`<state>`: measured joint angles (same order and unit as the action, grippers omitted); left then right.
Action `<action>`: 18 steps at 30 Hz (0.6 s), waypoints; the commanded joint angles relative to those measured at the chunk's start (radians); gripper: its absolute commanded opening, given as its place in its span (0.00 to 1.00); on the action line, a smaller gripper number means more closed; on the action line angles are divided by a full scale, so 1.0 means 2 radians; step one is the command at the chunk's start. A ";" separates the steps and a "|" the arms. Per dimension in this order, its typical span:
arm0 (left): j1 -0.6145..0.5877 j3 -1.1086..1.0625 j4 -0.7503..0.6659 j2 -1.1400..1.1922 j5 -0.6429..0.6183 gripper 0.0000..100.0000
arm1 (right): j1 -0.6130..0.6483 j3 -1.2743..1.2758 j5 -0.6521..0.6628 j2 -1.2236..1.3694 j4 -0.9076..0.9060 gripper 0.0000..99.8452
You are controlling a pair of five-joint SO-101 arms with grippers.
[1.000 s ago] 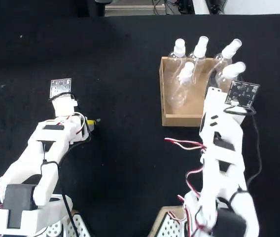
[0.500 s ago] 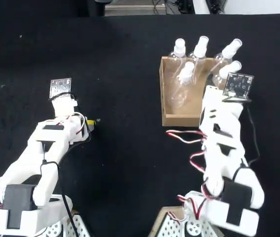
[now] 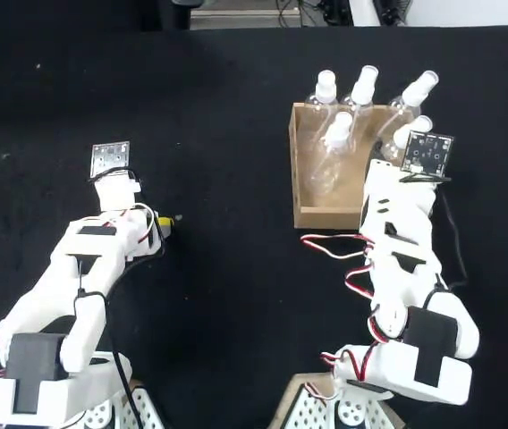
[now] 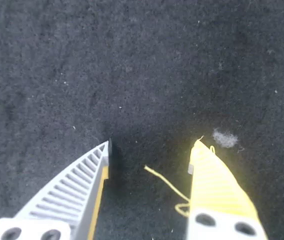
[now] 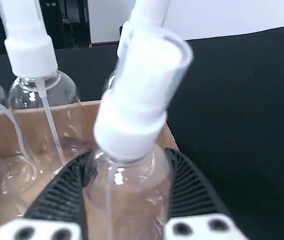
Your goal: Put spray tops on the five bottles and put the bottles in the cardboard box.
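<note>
One bottle (image 5: 141,90) sits clamped in the right jaws, now shifted nearer the cardboard box (image 3: 295,170); left jaws gape, empty.

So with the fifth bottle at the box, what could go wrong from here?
1. The right gripper holds the bottle tilted, near the right edge of the box. Lowered like this, its base might catch the rim or land outside.
2. The four bottles already inside stand close together, so a nudge could tip one.
3. Released at a tilt, the held bottle might topple.
</note>
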<state>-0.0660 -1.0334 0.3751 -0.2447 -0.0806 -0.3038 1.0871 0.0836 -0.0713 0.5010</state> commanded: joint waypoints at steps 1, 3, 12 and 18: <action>0.008 0.004 -0.008 -0.014 0.005 0.26 | 0.010 -0.022 0.006 0.000 0.011 0.18; 0.008 0.004 -0.008 -0.014 0.005 0.26 | 0.010 -0.015 0.006 -0.003 0.011 0.19; 0.008 0.004 -0.008 -0.014 0.005 0.26 | 0.009 -0.002 0.006 -0.004 0.012 0.20; 0.009 0.004 -0.008 -0.014 0.005 0.26 | 0.014 0.009 0.005 -0.004 0.011 0.33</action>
<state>-0.0660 -1.0334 0.3751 -0.2447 -0.0806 -0.2992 1.0978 0.0836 -0.0713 0.5010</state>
